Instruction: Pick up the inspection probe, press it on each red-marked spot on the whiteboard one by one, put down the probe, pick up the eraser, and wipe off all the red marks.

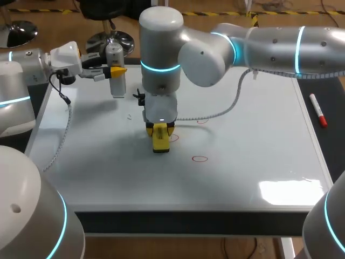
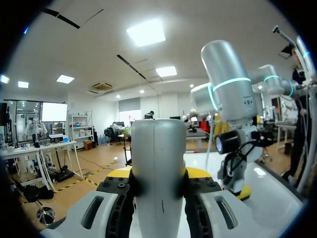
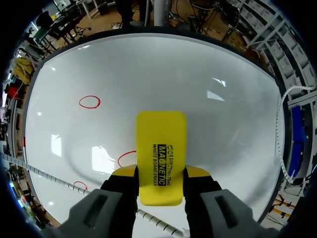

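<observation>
My right gripper (image 1: 161, 128) points down over the middle of the whiteboard (image 1: 253, 151), shut on the yellow eraser (image 1: 160, 138). In the right wrist view the eraser (image 3: 162, 156) sits between the fingers of that gripper (image 3: 161, 171), its far end close to the board. One red ring (image 3: 127, 158) lies right beside the eraser, another (image 3: 89, 102) farther ahead, a third (image 3: 79, 187) near the cable. In the head view the red rings (image 1: 200, 158) show to the eraser's right. My left gripper (image 1: 117, 70) holds the grey cylindrical probe (image 1: 116, 75) upright at the board's far left; the probe (image 2: 158, 163) fills its jaws.
A red marker pen (image 1: 318, 110) lies on the dark strip off the whiteboard's right edge. A coiled cable (image 1: 215, 113) runs from my right arm across the board. My right arm's thick links (image 1: 161, 48) stand over the board's far middle.
</observation>
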Robot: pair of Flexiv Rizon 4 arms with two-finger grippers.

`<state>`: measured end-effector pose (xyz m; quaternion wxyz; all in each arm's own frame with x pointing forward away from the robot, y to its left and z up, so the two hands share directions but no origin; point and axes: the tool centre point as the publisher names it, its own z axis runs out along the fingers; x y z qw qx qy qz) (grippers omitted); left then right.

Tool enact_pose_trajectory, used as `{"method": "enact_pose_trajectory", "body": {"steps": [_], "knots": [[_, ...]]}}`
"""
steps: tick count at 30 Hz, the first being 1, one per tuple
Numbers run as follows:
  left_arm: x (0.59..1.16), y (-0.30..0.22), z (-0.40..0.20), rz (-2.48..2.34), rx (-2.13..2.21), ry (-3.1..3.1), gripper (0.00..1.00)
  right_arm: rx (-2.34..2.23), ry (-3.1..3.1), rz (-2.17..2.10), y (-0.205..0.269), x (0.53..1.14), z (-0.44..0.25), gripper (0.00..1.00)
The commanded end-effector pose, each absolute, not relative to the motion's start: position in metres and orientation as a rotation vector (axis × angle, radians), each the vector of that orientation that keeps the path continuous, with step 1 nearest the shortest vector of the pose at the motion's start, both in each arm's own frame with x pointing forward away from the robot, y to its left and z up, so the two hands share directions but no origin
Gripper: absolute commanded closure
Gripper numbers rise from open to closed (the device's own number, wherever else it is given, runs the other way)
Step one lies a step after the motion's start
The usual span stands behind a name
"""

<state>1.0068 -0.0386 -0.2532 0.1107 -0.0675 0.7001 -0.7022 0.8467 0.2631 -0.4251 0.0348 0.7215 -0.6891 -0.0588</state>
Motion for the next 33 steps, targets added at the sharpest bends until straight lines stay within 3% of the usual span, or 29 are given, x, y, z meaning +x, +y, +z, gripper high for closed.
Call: {"method": "enact_pose_trajectory", "body": {"steps": [1,33], "knots": [[1.007,-0.039,-0.253,-2.062,-0.197,2.055,1.0,2.217,-2.113,-0.17,0.266,0.849,-0.429,1.0],[1.007,-0.039,-0.253,-2.062,-0.197,2.055,1.0,2.127,-2.188,-0.138,0.221,0.854,-0.458,1.0]]}}
